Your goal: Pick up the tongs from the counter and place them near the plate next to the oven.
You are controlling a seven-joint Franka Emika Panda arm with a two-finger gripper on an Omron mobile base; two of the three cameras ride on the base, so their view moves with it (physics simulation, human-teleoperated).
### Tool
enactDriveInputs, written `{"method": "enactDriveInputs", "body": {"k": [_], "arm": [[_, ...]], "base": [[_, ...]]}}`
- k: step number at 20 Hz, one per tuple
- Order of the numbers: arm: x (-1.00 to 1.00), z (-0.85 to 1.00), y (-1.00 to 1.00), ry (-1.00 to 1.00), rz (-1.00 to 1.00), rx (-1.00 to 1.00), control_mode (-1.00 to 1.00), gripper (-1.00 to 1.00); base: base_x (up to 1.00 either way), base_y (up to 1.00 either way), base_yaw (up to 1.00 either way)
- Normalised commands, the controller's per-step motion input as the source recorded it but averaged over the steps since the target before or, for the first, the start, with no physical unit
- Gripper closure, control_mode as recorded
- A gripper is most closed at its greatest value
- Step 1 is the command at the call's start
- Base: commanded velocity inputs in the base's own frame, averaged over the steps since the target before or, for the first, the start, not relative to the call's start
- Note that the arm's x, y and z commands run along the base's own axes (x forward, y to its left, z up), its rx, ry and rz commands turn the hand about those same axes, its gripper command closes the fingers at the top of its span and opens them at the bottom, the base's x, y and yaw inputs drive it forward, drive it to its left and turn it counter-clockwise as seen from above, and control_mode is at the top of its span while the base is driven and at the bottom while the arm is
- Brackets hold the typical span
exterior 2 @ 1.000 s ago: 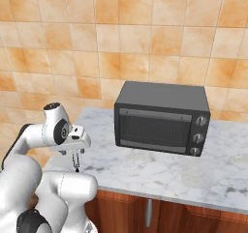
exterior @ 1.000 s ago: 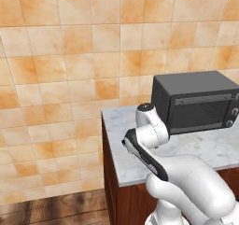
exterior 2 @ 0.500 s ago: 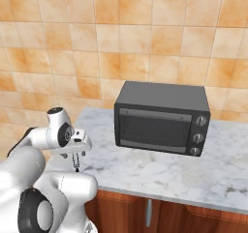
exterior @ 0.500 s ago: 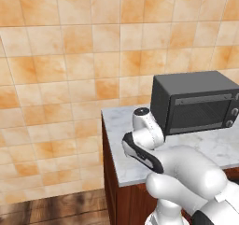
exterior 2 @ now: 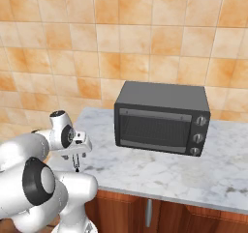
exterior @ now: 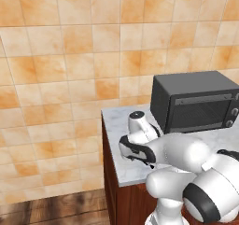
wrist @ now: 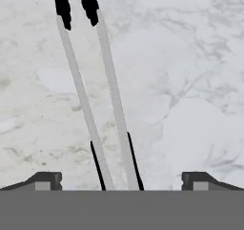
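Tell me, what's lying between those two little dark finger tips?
The tongs, flat on the marble counter, run between the open gripper's tips in the hand view.

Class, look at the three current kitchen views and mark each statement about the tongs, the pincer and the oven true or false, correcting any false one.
1. The tongs lie flat on the marble counter. True.
2. The pincer is clamped shut on the tongs. False: its fingertips stand wide apart on either side of the tongs, with a gap between each tip and the metal.
3. The tongs' dark tips point away from the hand camera, toward the top of the hand view. True.
4. The oven has a white body. False: it is dark grey, with three knobs on its right side.
5. The tongs rest on top of the oven. False: they lie on the counter under the pincer.
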Motion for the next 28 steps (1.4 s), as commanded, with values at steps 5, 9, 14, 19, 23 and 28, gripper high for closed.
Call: {"method": "enactDriveInputs", "body": {"k": [5, 9, 14, 19, 23, 28], "arm": [[0.21, -0.32, 0.0, 0.0, 0.0, 0.0, -1.0, -1.0], [0.17, -0.37, 0.0, 0.0, 0.0, 0.0, -1.0, -1.0], [0.02, -0.35, 0.0, 0.0, 0.0, 0.0, -1.0, 1.0], [-0.34, -0.19, 0.0, -0.13, 0.0, 0.0, -1.0, 1.0], [-0.45, 0.0, -0.12, -0.19, 0.0, 0.05, -1.0, 1.0], [-0.28, 0.59, -0.49, -0.22, 0.0, 0.04, -1.0, 1.0]], "base": [[0.0, 0.0, 0.0], [0.0, 0.0, 0.0], [0.0, 0.0, 0.0], [0.0, 0.0, 0.0], [0.0, 0.0, 0.0], [0.0, 0.0, 0.0]]}}
